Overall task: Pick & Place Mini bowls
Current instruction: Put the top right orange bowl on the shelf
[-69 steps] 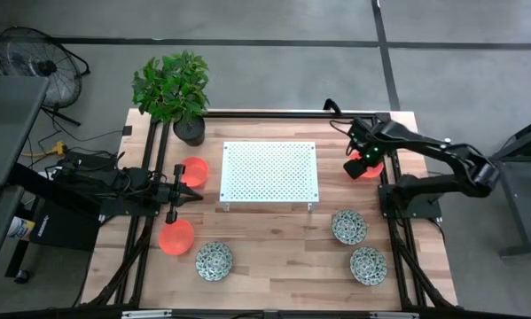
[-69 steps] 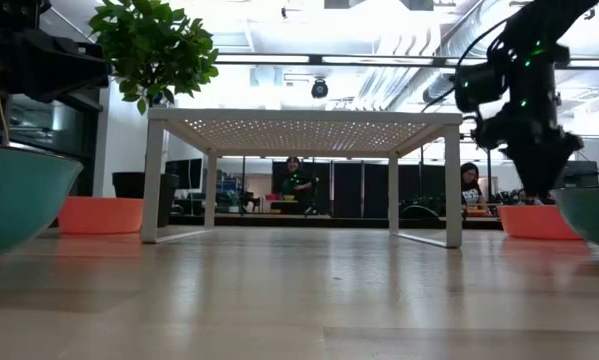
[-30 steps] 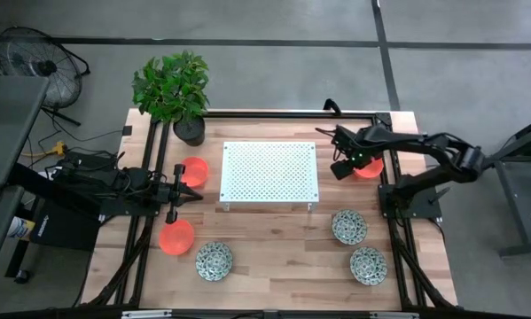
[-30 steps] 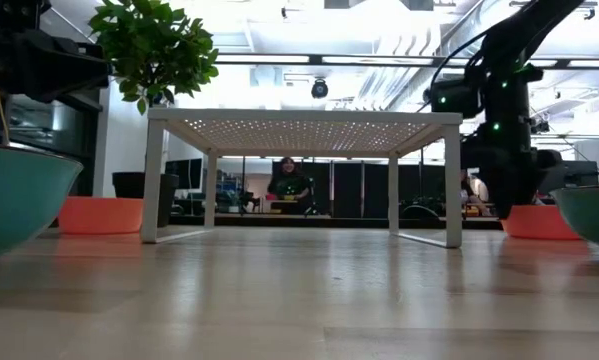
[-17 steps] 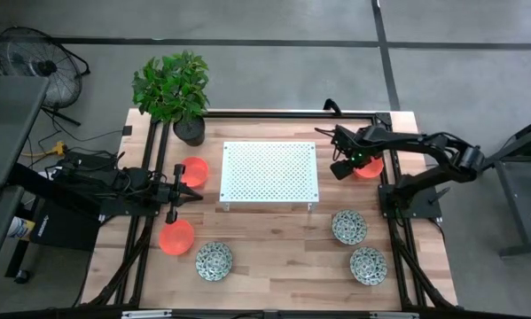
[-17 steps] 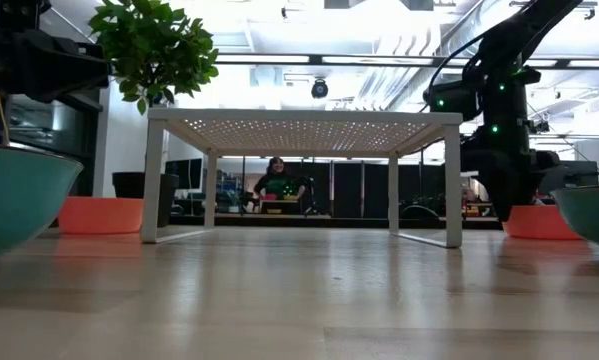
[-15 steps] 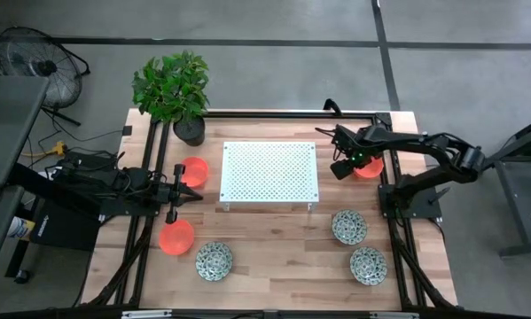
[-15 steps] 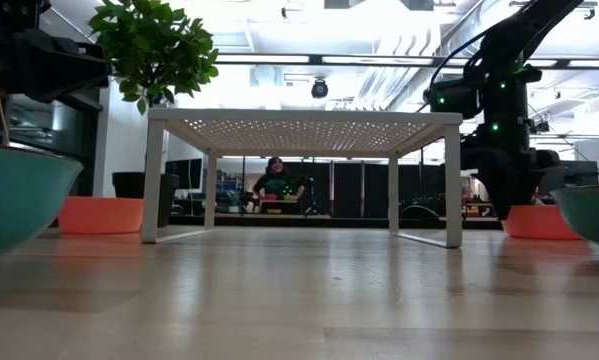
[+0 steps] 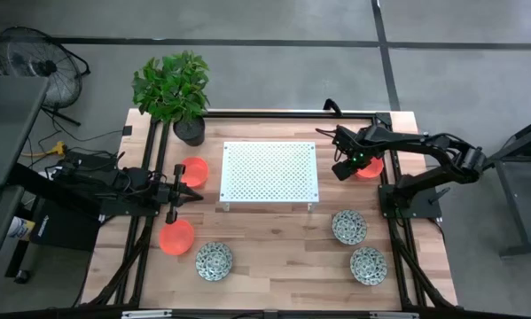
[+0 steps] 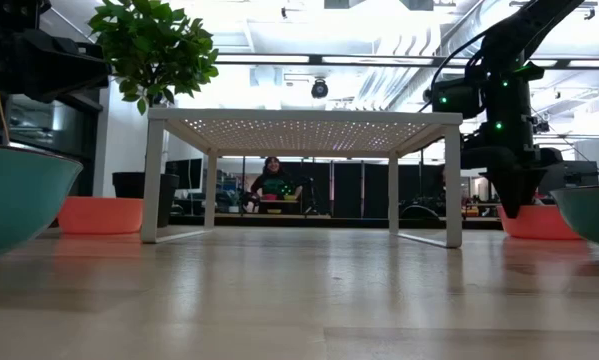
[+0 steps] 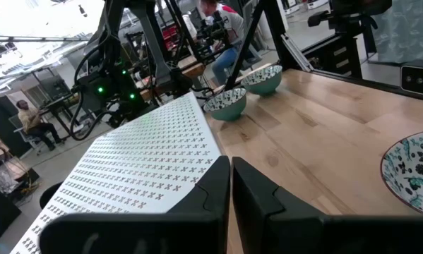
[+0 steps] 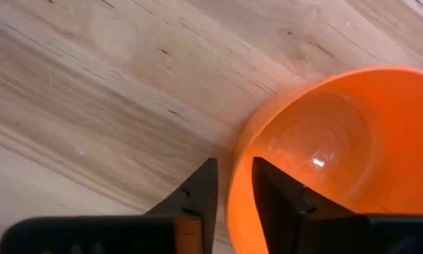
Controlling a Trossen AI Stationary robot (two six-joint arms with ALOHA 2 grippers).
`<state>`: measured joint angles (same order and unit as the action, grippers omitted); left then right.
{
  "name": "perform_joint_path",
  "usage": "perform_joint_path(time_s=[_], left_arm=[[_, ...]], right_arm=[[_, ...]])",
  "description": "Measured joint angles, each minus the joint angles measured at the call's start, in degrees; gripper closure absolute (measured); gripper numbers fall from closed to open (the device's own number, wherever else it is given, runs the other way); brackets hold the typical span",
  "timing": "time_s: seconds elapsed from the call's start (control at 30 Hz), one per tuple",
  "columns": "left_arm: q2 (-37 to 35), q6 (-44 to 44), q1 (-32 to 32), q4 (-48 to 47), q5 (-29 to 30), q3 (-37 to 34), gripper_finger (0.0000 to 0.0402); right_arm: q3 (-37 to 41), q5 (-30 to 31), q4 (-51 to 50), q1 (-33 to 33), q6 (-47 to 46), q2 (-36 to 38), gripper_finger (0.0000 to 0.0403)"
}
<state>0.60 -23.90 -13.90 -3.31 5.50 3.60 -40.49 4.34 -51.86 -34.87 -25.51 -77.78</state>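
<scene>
Right tool (image 12: 231, 185) closing on the rim of an orange bowl (image 12: 324, 148) beside the white perforated rack (image 9: 269, 172) (path clear); left tool (image 11: 230, 185) shut, empty, between two orange bowls (image 9: 193, 171).

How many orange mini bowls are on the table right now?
3. One orange bowl sits left of the white rack, a second orange bowl is nearer the front-left, and the third orange bowl has its rim between the right gripper fingers. None seem hidden.
</scene>
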Motion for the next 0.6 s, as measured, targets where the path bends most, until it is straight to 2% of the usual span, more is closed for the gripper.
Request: perform_joint_path(time_s=[0.33, 0.6], left_arm=[[0.00, -0.01, -0.01, 0.00, 0.02, 0.00, 0.0392], [0.00, 0.00, 0.01, -0.02, 0.04, 0.00, 0.0392]], right_arm=[[-0.05, -0.71, -1.69, 0.00, 2.71, 0.00, 0.0395], [-4.03, -0.61, -9.25, 0.00, 5.02, 0.02, 0.0400]])
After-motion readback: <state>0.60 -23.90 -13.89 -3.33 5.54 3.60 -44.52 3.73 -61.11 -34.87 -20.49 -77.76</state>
